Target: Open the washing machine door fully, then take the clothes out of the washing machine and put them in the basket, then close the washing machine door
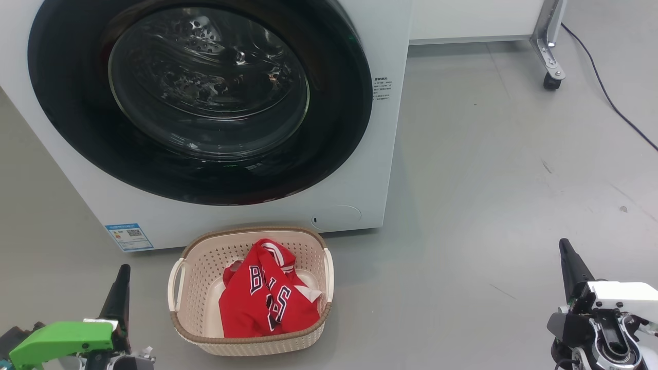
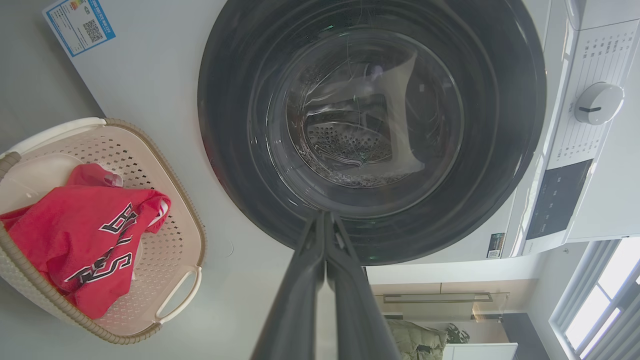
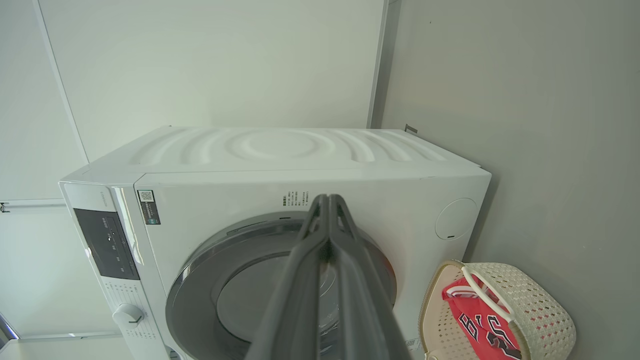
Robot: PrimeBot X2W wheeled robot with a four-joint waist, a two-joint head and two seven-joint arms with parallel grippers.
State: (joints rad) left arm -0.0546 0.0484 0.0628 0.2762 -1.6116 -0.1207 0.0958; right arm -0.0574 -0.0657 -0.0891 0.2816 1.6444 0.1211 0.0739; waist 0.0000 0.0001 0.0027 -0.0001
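the washing machine [image 1: 372, 154] stands on the grey floor [image 1: 488, 180], a white box with a small blue label [image 1: 128, 236] at its lower corner. the washing machine door [image 1: 200, 97] sits shut against the front, its glossy black ring flush with the white panel, and the perforated steel drum shows through the bulging glass. no red fabric is visible behind the glass.

the basket [image 1: 193, 288] rests on the floor just in front of the machine, below the door. the clothes [image 1: 262, 303] lie inside it, a crumpled red jersey with white trim and dark-edged white letters, heaped toward the near wall and the side facing the right arm, with bare cream bottom showing on the other side.

the left pincer [image 1: 122, 275] is at the lower left of the head view, just beside the basket but not touching it, with a green part on its wrist. in its own wrist view the left pincer [image 2: 325, 216] has its two dark fingers pressed together and nothing between them, pointing at the lower rim of the door. the right pincer [image 1: 565, 246] hangs well apart from the basket over bare floor. in the right wrist view the right pincer [image 3: 327, 198] is also closed and empty, aimed at the machine's front above the door.

a white dial [image 2: 597, 103] and a dark control panel [image 2: 557, 200] sit on the machine's top strip.
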